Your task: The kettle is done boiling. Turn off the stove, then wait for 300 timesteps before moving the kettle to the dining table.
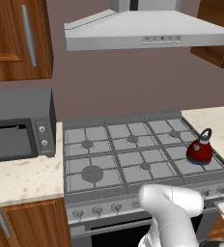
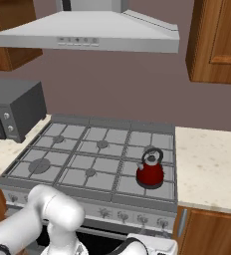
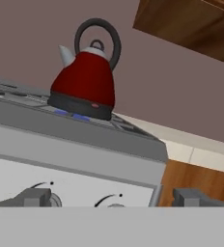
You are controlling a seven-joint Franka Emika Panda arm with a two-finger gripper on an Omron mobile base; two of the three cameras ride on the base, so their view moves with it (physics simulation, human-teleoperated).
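Observation:
The red kettle (image 1: 200, 151) (image 2: 150, 173) (image 3: 86, 81) stands upright on the front right burner of the stove (image 1: 133, 159) (image 2: 87, 159) (image 3: 75, 130). A blue flame (image 3: 71, 115) shows under its base. My gripper (image 3: 116, 200) is open, low in front of the stove's right end. Its fingertips (image 3: 36, 197) stand wide apart with nothing between them, close before two front knobs (image 3: 109, 200) below the kettle. The dining table is out of view.
A grey microwave (image 1: 20, 125) (image 2: 10, 109) sits on the counter left of the stove. A range hood (image 1: 147, 31) (image 2: 87, 32) hangs above. Beige counter (image 2: 212, 164) runs right of the stove, wood cabinets (image 2: 217, 40) above it.

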